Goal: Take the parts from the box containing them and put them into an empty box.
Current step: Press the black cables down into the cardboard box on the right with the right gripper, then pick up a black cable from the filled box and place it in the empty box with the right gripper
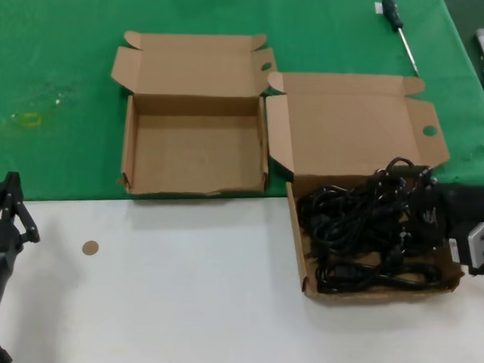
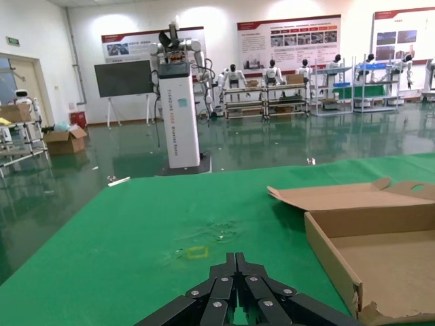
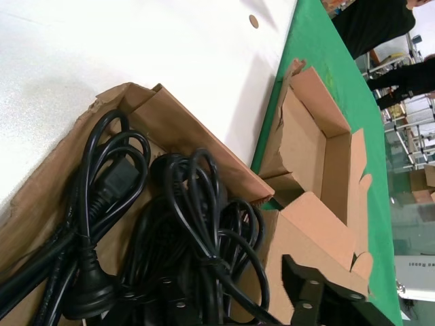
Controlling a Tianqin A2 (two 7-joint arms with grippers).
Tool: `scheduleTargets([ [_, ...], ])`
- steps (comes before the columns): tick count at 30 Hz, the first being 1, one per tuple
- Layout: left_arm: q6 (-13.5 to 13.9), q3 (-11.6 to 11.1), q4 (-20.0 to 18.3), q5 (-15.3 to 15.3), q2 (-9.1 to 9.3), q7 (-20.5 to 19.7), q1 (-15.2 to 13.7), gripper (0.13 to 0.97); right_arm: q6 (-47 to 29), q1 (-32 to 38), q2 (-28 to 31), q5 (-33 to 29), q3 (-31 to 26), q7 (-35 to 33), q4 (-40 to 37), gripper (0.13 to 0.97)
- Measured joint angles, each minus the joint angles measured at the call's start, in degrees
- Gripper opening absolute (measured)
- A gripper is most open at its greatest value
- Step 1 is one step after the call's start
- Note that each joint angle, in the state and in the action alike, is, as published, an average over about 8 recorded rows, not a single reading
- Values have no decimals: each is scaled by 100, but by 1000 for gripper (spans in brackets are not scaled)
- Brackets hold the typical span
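Clearly the task is at its start: every cord [image 1: 368,235] in sight lies tangled in the wide box [image 1: 300,256] at the lower right of the head view, and the narrow box [image 1: 193,155], upper centre-left on the green cloth [image 1: 62,69], holds nothing that shows. The two boxes sit just beside each other, lids folded back. The right gripper [image 1: 429,218] hangs over the right edge of the cord pile, at or just above the topmost loops; its fingers are apart, though black claw blends into black cord, and the right wrist view shows only a corner of it above plugs and coils. No cord looks lifted clear of the heap. The left gripper [image 1: 8,207] waits at the lower left over the white table [image 1: 181,291], fingers drawn together, holding nothing. A screwdriver [image 1: 397,27] lies at the top right, well apart. All transfers appear left to do
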Motion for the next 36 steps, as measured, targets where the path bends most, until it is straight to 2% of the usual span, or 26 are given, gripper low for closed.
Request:
scheduleTargets([
  [4, 0, 0, 0, 1, 0, 0, 0, 152, 0, -12, 8, -5, -9, 29, 5, 485],
  [8, 0, 0, 0, 1, 0, 0, 0, 152, 7, -13, 12, -19, -21, 52, -5, 485],
  [16, 0, 0, 0, 1, 0, 0, 0, 152, 29, -58, 83, -71, -48, 190, 59, 301],
  [25, 0, 0, 0, 1, 0, 0, 0, 152, 29, -98, 246, -105, -46, 560, 273, 219],
  [36, 0, 0, 0, 0, 0, 0, 0, 152, -44, -24, 497, -136, -47, 1432, 727, 216],
])
